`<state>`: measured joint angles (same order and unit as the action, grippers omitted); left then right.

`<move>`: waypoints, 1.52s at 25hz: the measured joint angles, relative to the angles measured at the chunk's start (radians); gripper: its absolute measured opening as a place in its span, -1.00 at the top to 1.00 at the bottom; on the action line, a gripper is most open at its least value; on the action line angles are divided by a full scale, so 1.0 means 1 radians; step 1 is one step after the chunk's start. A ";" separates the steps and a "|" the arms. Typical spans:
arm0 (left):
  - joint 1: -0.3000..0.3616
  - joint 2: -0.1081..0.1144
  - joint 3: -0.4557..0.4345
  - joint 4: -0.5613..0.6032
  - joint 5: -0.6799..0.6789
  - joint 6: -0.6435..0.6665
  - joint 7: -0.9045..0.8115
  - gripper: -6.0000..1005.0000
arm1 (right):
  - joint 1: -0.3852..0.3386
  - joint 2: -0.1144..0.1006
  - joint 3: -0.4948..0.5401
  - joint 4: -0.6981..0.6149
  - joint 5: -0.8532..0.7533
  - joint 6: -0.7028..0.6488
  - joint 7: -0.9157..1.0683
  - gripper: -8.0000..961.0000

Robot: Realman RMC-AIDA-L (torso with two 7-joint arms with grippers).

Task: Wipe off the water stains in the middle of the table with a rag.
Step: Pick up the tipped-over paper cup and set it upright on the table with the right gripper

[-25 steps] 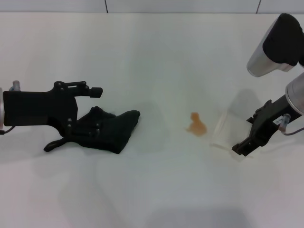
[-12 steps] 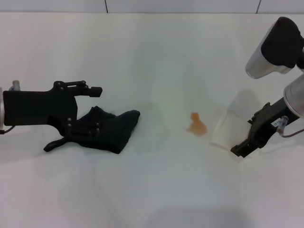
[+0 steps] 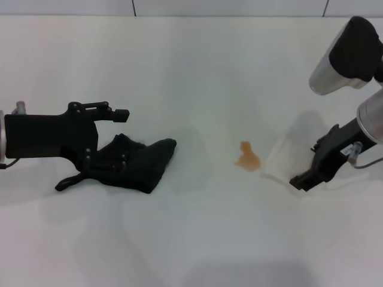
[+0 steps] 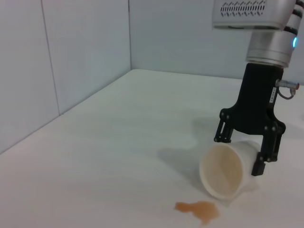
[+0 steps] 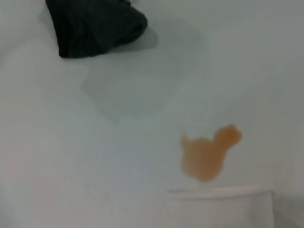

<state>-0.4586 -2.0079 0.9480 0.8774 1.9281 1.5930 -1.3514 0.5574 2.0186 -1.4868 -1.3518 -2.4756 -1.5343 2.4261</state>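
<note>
The water stains form one small orange-tan blotch in the middle of the white table; they also show in the wrist views. The black rag lies crumpled on the left, well apart from the blotch, and shows far off in the right wrist view. My left gripper is open over the rag's left part, one finger beyond it and one nearer. My right gripper is closing on a tipped cream paper cup just right of the blotch.
The paper cup lies tilted with its mouth toward the stain, its rim close to the blotch. My right arm's silver and black upper part hangs over the far right. Grey wall panels run along the table's far edge.
My right gripper has shifted slightly toward the stain with the cup, and the cup has tilted a little. The left gripper and the rag have not moved.
</note>
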 joint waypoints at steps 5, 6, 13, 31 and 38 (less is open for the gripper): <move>0.002 0.000 0.000 0.000 -0.002 -0.001 0.009 -0.72 | -0.006 -0.005 0.024 -0.015 0.026 0.016 -0.019 -0.42; 0.003 0.000 0.000 0.000 -0.003 -0.001 0.013 -0.72 | -0.010 -0.005 0.030 -0.014 0.028 0.024 -0.027 -0.41; 0.008 -0.002 0.000 -0.001 -0.006 -0.001 0.036 -0.72 | -0.051 -0.006 0.101 -0.001 0.101 0.102 -0.115 -0.39; 0.014 -0.009 -0.009 -0.038 -0.009 -0.003 0.096 -0.72 | -0.091 -0.008 0.272 0.223 0.403 0.278 -0.428 -0.39; 0.014 -0.012 -0.016 -0.042 -0.009 -0.004 0.102 -0.72 | -0.090 -0.007 0.374 0.424 0.580 0.310 -0.682 -0.39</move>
<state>-0.4448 -2.0201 0.9315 0.8357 1.9191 1.5889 -1.2491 0.4673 2.0111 -1.1124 -0.9276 -1.8960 -1.2241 1.7437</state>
